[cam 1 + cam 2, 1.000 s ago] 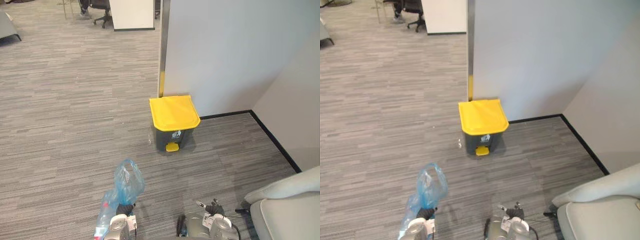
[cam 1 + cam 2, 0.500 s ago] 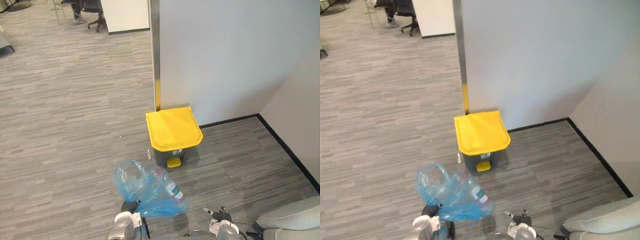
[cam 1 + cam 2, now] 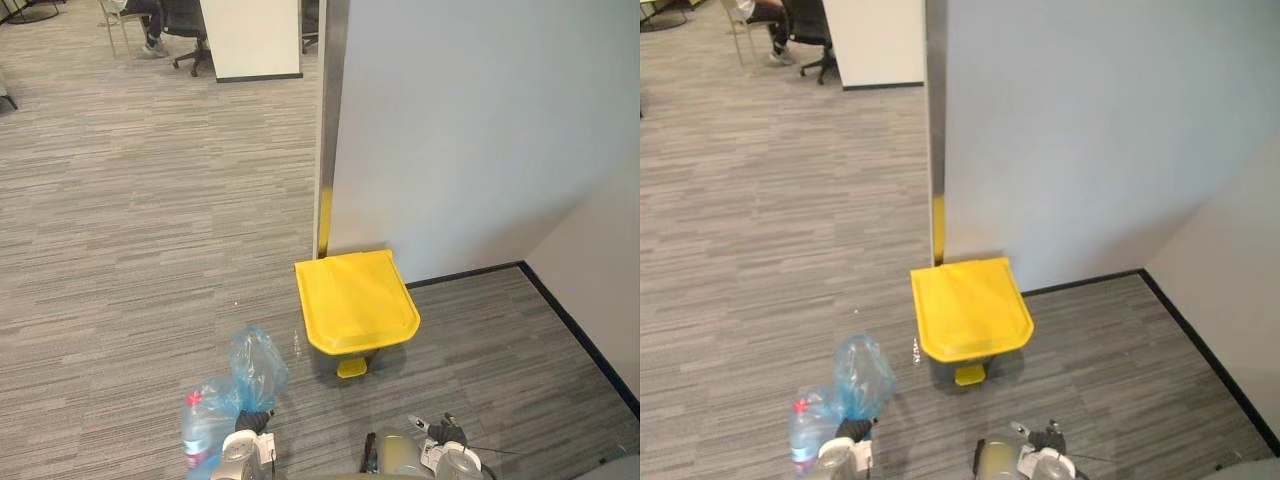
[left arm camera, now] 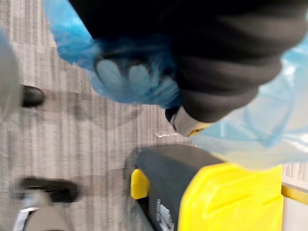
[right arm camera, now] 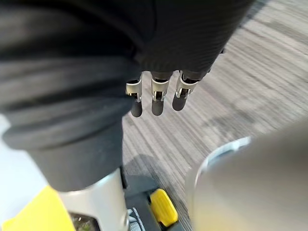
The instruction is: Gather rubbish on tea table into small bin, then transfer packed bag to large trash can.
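Note:
A large grey trash can with a shut yellow lid [image 3: 357, 300] and a yellow pedal [image 3: 351, 367] stands on the carpet against the wall corner. My left hand [image 3: 251, 422], low in the eye views, is shut on the neck of a translucent blue rubbish bag [image 3: 256, 365]. The bag hangs left of the can, and a clear bottle with a red cap [image 3: 194, 432] shows inside it. In the left wrist view the blue bag [image 4: 250, 130] wraps round my curled fingers above the can's lid [image 4: 231, 202]. My right hand [image 3: 441, 440] hangs open and empty, its fingers [image 5: 154, 98] straight above the carpet.
A pale wall with a metal-edged corner post [image 3: 328, 120] rises right behind the can, and black skirting [image 3: 580, 330] runs along the right wall. Open grey carpet [image 3: 130, 230] stretches left. Office chairs and a seated person's legs [image 3: 160, 25] are far back, beside a white partition [image 3: 250, 40].
The bag, swung out toward the can half a second ago, hangs down at my left again. The camera has moved, and the can now sits lower and larger in view.

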You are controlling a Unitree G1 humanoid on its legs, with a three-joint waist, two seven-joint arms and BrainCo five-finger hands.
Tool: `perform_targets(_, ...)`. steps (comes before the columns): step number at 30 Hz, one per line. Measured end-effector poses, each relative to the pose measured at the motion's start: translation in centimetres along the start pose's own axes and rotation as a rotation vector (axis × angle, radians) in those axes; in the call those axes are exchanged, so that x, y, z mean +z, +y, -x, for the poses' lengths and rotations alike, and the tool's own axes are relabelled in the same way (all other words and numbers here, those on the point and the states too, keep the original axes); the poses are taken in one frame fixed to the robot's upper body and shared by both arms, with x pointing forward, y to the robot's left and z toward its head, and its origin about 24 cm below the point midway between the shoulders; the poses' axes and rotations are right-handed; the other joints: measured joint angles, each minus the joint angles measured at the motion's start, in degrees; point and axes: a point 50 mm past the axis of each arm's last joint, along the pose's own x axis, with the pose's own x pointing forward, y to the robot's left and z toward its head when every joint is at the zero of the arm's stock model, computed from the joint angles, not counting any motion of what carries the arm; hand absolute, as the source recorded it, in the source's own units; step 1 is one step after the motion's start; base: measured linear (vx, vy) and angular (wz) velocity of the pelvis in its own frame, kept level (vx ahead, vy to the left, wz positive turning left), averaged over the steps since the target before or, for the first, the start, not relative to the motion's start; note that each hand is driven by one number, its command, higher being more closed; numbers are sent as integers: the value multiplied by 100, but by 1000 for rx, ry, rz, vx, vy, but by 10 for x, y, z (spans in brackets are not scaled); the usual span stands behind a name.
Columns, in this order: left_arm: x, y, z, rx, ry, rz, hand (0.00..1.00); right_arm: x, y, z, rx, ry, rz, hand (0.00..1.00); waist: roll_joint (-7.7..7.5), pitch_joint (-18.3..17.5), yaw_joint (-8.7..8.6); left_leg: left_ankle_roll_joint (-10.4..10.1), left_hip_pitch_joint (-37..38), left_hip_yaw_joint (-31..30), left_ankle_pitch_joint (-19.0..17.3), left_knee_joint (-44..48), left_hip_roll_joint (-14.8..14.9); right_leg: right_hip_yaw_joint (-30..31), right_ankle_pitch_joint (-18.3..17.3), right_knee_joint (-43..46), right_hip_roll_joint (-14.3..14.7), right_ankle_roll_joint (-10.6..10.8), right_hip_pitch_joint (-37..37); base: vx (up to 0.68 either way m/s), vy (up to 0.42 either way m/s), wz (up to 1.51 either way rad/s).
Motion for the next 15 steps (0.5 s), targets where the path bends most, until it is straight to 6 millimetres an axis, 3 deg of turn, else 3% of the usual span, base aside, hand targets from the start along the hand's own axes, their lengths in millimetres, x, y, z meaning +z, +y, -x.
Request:
perform_targets(3,0,-8,1,-18,-1,8,100,-2,-2,-1,-10,16,-3,0,131,-42,-12,-220,-80,-15,270,212,214,-210,-185,-214,128,-121,213,333,-243,22)
perform_targets(6,8,-11,-1,-28,-25,2,100,-8,-4,0,-11,35,11,0,94,6,6,-532,-575,-154,487,1605,512,-476,-176,-820,250,-166,961,222,-148,44)
perform_targets(7,6,-10,0,-34,-21,0,100,-9,-4,0,-10,40,16,0,82,6,29,-535,-796,-96,423,2127,598,-532,-158,-1022,250,-193,1192,164,-45,18)
perform_targets(9,-1,-9,2,-42,-4,-1,100,-9,-2,1,-5,40,18,0,25,2,22,-347,-1034,217,218,2135,603,-532,-133,-1205,213,-167,1361,121,46,1)
perform_targets(11,-1,-9,2,-47,-4,-2,100,-10,-2,1,-5,45,17,0,5,-8,21,-235,-1162,417,121,1504,519,-508,-75,-1331,145,-71,1443,92,123,-2)
perform_targets(12,0,-10,2,-54,-7,-7,100,-10,-3,1,-7,46,18,0,51,-48,19,-77,-1184,369,366,761,396,-460,-24,-1373,121,14,1433,57,150,-14)
perform_targets(13,0,-11,2,-57,-7,-11,100,-10,-4,0,-9,46,19,0,75,-58,23,-178,-1166,307,443,472,328,-379,-11,-1398,136,99,1427,99,211,-30)
perform_targets(15,-1,-8,2,-50,-7,-24,100,-15,-3,2,-7,64,18,0,-54,-154,38,-148,-1019,443,484,167,142,-136,199,-1690,73,298,1446,70,165,-37)
